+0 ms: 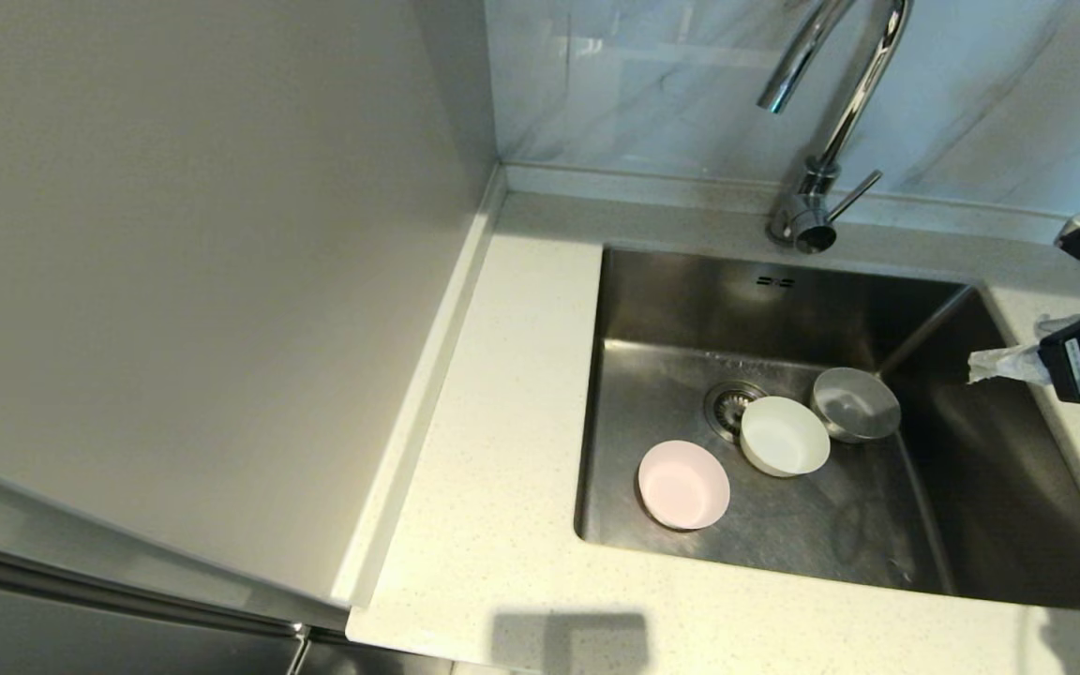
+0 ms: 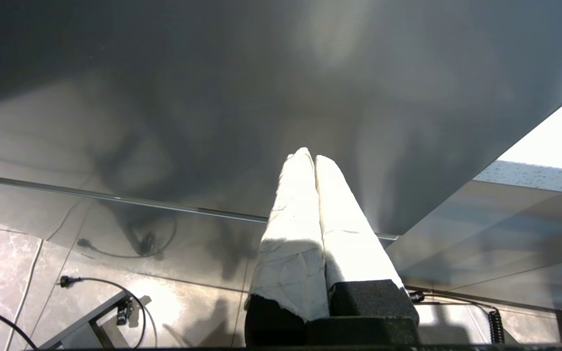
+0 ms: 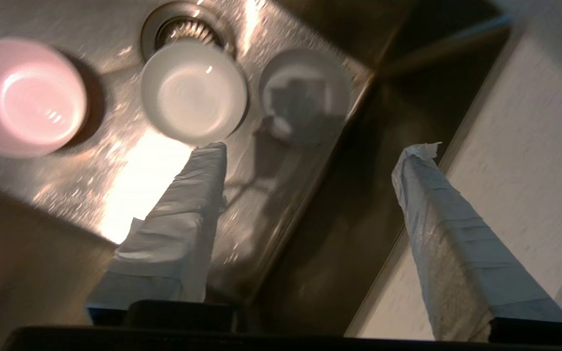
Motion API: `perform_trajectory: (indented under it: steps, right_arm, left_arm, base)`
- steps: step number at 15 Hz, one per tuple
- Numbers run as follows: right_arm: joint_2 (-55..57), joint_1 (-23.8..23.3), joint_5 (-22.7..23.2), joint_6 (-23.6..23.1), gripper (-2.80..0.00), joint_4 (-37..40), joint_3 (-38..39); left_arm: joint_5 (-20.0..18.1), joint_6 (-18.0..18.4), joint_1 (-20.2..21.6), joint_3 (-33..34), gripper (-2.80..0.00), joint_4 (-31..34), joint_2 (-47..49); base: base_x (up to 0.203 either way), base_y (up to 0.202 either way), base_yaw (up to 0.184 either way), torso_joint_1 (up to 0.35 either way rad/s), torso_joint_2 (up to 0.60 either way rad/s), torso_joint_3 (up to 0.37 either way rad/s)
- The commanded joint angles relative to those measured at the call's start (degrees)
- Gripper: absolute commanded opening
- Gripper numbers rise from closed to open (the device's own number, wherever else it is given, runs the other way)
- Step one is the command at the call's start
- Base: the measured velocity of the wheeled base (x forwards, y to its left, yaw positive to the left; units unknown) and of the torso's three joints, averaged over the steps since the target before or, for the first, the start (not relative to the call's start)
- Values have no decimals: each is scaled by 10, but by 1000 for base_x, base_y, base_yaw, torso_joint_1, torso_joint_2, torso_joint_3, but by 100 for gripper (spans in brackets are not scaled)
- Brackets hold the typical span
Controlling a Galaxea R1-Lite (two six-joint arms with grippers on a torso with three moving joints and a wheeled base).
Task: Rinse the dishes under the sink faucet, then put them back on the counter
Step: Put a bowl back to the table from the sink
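Keeping the right gripper (image 3: 310, 151) spread wide and empty, lower it squarely over the grey bowl (image 1: 856, 403) by the sink's (image 1: 1018, 525) right wall.

Three bowls (image 1: 777, 439) cluster by the drain (image 1: 730, 404) – the sink (image 1: 990, 487)'s right half lies open.

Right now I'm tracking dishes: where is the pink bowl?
In the head view, the pink bowl sits in the sink, left of the white bowl.
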Motion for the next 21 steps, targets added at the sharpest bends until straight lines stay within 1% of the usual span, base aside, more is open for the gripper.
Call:
perform_trajectory:
  steps: [1,2,3,4,6,8,10,13,16,18,20,21]
  right_arm:
    - [41,12,-4,-5,0,-68,3]
    - [64,21,-16,-6,0,-100,1]
    - [85,33,-43,-6,0,-125,-2]
    - [104,43,-82,-7,0,-143,-10]
    - [130,73,-145,-5,0,-146,-18]
    - [145,103,-186,1,0,-121,3]
    - [148,132,-192,10,0,-100,36]
    - [140,202,-192,14,0,-95,81]
    - [143,269,-206,44,0,-96,93]
    - [169,290,-212,67,0,-102,79]
    - [194,296,-213,84,0,-111,66]
    - [197,297,-212,88,0,-128,66]
  left_arm:
    - [0,0,0,0,-280,0,-2]
    - [0,0,0,0,-280,0,-2]
    - [0,0,0,0,-280,0,-2]
    - [0,0,0,0,-280,0,-2]
    - [0,0,0,0,-280,0,-2]
    - [0,0,0,0,-280,0,-2]
    - [0,0,0,0,-280,0,-2]
    - [0,0,0,0,-280,0,-2]
    - [0,0,0,0,-280,0,-2]
    - [0,0,0,0,-280,0,-2]
    - [0,0,0,0,-280,0,-2]
    - [0,0,0,0,-280,0,-2]
  base:
    - [0,0,0,0,0,0]
    - [0,0,0,0,0,0]
    - [0,0,0,0,0,0]
    - [0,0,0,0,0,0]
    - [0,0,0,0,0,0]
    - [0,0,0,0,0,0]
    - [0,0,0,0,0,0]
    - [0,0,0,0,0,0]
    - [0,0,0,0,0,0]
    - [0,0,0,0,0,0]
    - [0,0,0,0,0,0]
    - [0,0,0,0,0,0]
